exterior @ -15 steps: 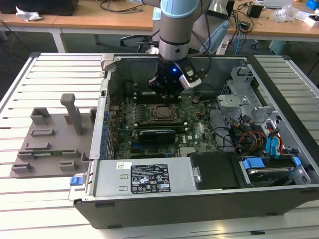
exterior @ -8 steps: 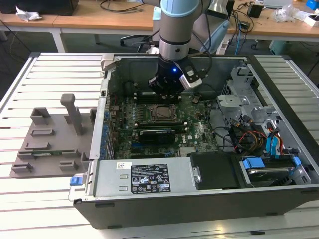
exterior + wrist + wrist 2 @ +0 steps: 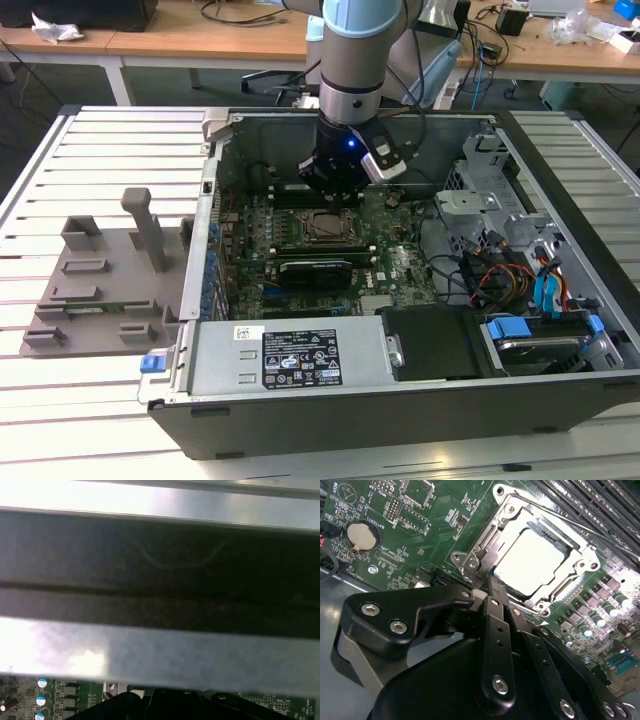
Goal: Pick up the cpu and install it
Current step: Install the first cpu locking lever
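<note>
The square silvery-grey metal-topped cpu (image 3: pixel 530 562) lies flat inside the metal socket frame (image 3: pixel 580 555) on the green motherboard (image 3: pixel 400 265), within the open dark computer case (image 3: pixel 560 390) on the slatted white bench (image 3: pixel 90 410). The black gripper (image 3: pixel 492 582) hangs just above the socket's far edge, its fingers (image 3: pixel 497 610) pressed together and holding nothing. A grey plastic fixture block (image 3: pixel 100 280) sits at the exterior view's left.

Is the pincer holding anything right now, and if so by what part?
Nothing looks held. In the second wrist view the cpu already lies in the socket, and the pincer sits at the socket's edge, fingers together.
</note>
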{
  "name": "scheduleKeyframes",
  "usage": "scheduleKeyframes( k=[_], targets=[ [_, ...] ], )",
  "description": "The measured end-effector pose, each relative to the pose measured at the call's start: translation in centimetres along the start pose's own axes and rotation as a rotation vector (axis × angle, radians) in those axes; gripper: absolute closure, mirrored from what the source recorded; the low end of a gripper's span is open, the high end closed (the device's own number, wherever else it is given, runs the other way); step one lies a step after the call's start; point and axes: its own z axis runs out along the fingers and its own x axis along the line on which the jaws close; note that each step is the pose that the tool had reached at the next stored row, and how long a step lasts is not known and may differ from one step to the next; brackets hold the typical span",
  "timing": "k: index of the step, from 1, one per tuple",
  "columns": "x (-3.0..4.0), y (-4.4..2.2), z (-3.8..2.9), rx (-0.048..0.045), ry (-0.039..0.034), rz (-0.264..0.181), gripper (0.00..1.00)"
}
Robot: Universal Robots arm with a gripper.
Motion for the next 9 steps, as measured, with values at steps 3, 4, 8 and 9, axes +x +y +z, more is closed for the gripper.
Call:
scheduleKeyframes(
  k=[3,4,8,9],
  targets=[
    [-0.01,0.00,-0.26,0.0003,-0.0001,0.000,0.89],
    [-0.01,0.00,-0.37,0.0007,-0.0001,0.000,0.89],
    [-0.01,-0.03,-0.79,0.0349,0.0025,0.000,0.89],
    [0.00,-0.06,-0.80,0.0496,0.0036,0.000,0.89]
  ],
)
